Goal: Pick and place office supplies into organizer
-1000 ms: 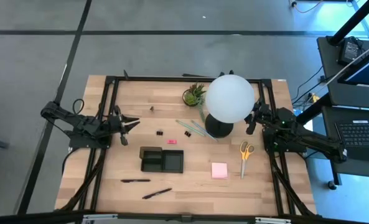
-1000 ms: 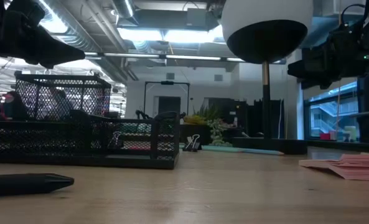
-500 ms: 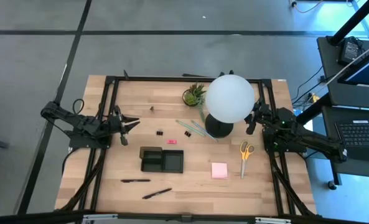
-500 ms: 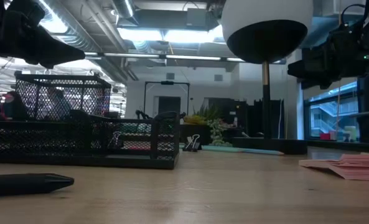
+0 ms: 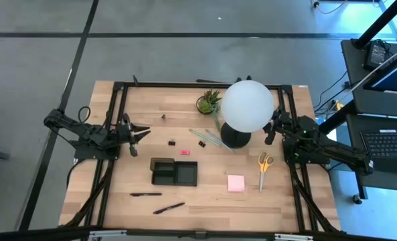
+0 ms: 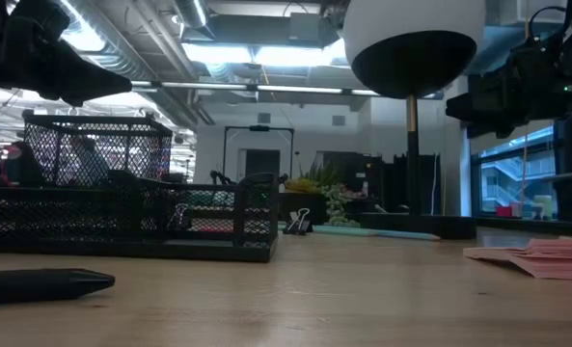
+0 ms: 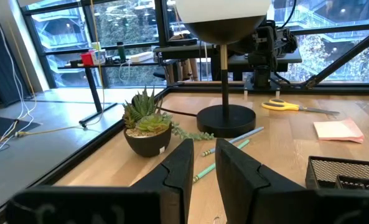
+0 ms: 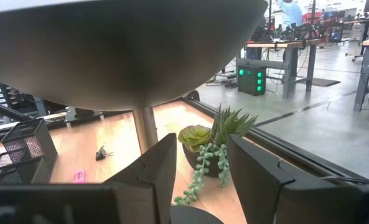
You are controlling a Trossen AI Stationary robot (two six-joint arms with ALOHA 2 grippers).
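- Hovering over the table's left edge, the left gripper holds nothing, fingers narrowly parted.
- 2 black pens lie near the front edge.
- The organizer sits mid-table.
- The pink sticky-note pad and scissors lie right of it.
- The right gripper, beside the lamp, is empty, fingers moderately apart.

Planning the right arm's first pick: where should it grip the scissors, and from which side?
Grip the scissors from straight above, at the blades just below the yellow handles, jaws across their width. They lie flat, handles toward the lamp, blades pointing at the table's near edge, clear of the sticky pad.
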